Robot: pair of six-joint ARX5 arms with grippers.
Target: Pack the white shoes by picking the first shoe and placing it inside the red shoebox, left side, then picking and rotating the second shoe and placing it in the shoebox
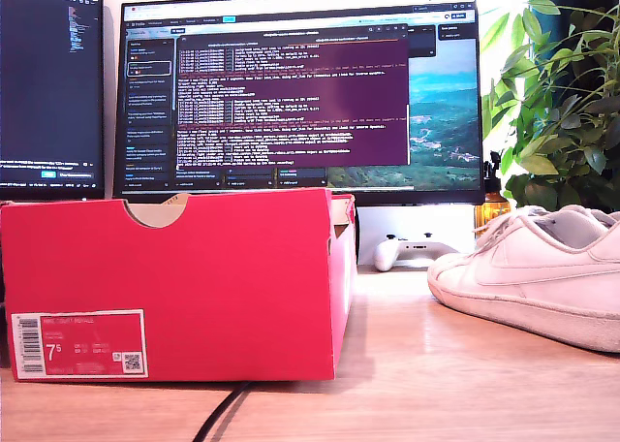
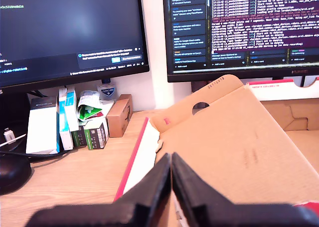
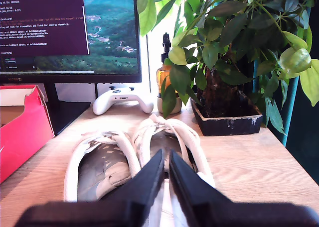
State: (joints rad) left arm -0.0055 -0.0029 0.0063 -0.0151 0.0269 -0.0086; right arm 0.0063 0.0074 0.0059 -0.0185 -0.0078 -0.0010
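The red shoebox (image 1: 174, 287) stands open on the wooden desk at the exterior view's left, its size label facing the camera. One white shoe (image 1: 542, 268) lies on its sole at that view's right, toe toward the box. Neither gripper shows in the exterior view. In the first wrist view my first gripper (image 2: 171, 160) is shut with nothing in it, above the shoebox's brown inside (image 2: 239, 122). In the second wrist view my second gripper (image 3: 166, 155) is shut just above two white shoes lying side by side, one shoe (image 3: 99, 167) nearer the shoebox (image 3: 25, 122) and the other shoe (image 3: 187, 132) under the fingers.
Two monitors (image 1: 300, 83) stand behind the box. A white game controller (image 1: 412, 251), an amber bottle (image 1: 491, 207) and a potted plant (image 3: 224, 115) sit behind the shoes. Small cartons (image 2: 75, 120) and a black mouse (image 2: 12, 174) lie beside the box. A black cable (image 1: 218, 418) runs along the desk front.
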